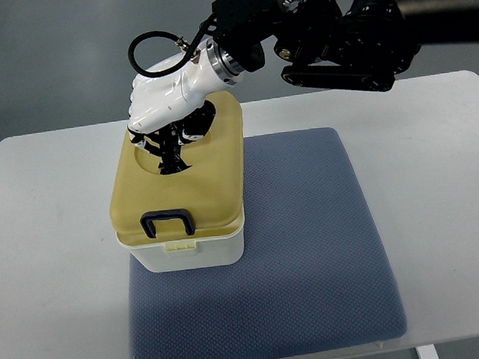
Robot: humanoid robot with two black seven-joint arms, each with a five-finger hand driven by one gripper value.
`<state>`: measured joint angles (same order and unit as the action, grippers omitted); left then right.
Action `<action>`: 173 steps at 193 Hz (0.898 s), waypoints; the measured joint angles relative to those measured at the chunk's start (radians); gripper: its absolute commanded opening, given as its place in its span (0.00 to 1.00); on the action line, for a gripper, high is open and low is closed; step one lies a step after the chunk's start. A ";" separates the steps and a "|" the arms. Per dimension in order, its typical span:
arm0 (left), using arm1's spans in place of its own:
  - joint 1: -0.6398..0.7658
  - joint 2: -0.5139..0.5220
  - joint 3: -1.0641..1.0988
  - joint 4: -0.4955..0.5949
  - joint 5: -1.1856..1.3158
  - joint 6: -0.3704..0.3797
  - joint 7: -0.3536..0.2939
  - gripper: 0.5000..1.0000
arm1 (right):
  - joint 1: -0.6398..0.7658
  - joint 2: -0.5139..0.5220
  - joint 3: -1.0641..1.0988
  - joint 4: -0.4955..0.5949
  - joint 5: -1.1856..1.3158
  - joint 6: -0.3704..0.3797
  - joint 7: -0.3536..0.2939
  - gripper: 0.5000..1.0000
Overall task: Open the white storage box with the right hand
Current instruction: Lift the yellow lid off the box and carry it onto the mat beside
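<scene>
The white storage box stands on the left part of a blue-grey mat. Its pale yellow lid sits down flat on the box, with a black clasp handle at the near edge. My right hand, white-shelled with dark fingers, comes in from the upper right and hovers over the far part of the lid. Its fingers curl down into a round recess in the lid top and close on the lid there. The recess itself is mostly hidden by the hand.
The white table carries the mat and box. My dark right forearm crosses above the table's far edge. A black cable loops off the wrist. Bare mat lies to the right of the box.
</scene>
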<state>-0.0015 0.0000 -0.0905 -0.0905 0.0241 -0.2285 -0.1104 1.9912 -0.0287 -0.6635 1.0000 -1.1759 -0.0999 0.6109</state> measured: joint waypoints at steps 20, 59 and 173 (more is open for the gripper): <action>0.000 0.000 0.000 0.000 0.000 0.000 0.000 1.00 | 0.031 -0.028 0.000 0.000 0.004 0.003 0.000 0.00; -0.001 0.000 0.000 0.000 0.000 0.000 0.000 1.00 | 0.037 -0.115 0.001 0.000 0.004 0.010 0.000 0.00; -0.001 0.000 0.000 0.000 0.000 0.000 0.000 1.00 | -0.113 -0.479 0.203 0.010 -0.167 0.167 0.000 0.00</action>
<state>-0.0021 0.0000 -0.0905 -0.0905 0.0243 -0.2283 -0.1104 1.8781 -0.5081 -0.4609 1.0100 -1.3427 0.0676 0.6108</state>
